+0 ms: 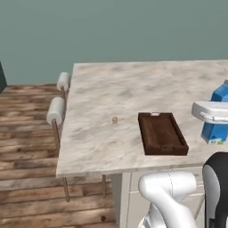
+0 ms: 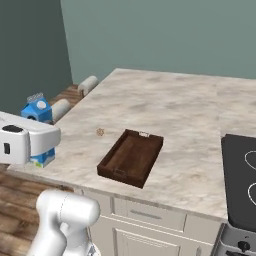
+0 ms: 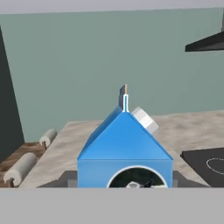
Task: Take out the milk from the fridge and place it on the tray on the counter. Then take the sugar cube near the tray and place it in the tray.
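The milk [image 3: 124, 144], a bright blue gable-top carton, stands upright between my two fingers, and my gripper [image 3: 124, 177] is shut on it. From the left base camera the milk [image 1: 218, 95] hangs to the right of the tray, half hidden behind my gripper [image 1: 213, 112]. The dark brown tray [image 1: 162, 133] lies empty on the marbled counter [image 1: 133, 84]. The tiny tan sugar cube [image 1: 115, 120] sits on the stone left of the tray. On the right base view the milk [image 2: 36, 111] and gripper [image 2: 30, 137] hover by the counter's front left corner, well left of the tray [image 2: 131, 157] and sugar cube [image 2: 100, 132]. The fridge is out of view.
Two stools with white padded rolls [image 1: 57, 109] [image 1: 63, 81] stand along the counter's left side over a wooden floor. A dark cooktop [image 2: 242, 185] is set into the counter at the right. A dark range hood [image 3: 205, 43] hangs high on the right.
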